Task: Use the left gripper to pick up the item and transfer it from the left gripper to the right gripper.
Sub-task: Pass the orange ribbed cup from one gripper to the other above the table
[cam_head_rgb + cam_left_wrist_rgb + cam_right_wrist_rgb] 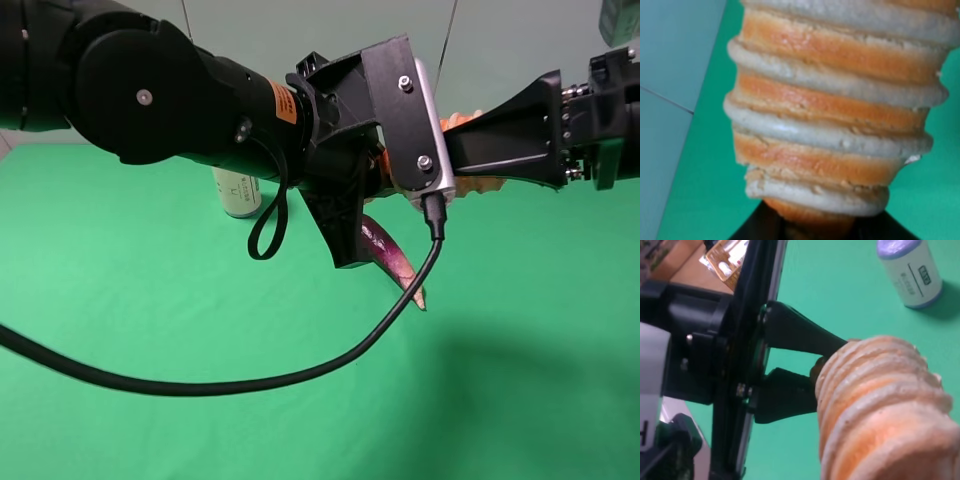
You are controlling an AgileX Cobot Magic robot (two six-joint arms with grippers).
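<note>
My left claw is clamped tight on one end of the item, both fingers biting into the ribbed orange crust. It holds the loaf up in the air, well clear of the green counter. The right claw faces it from the other side with its jaws spread as wide as they go. From the high view its pointed fingers seem to straddle the free end (I cannot tell whether they touch it). So I judge we are at the handover itself. To do it well I would close the right claw squarely across the ribs, far enough along the loaf for a full bite yet apart from the left fingertips. I would release the left only once the right grip looks firm. Below the pair lies the eggplant, toward the middle of the counter; the can stands nearer the far edge
</note>
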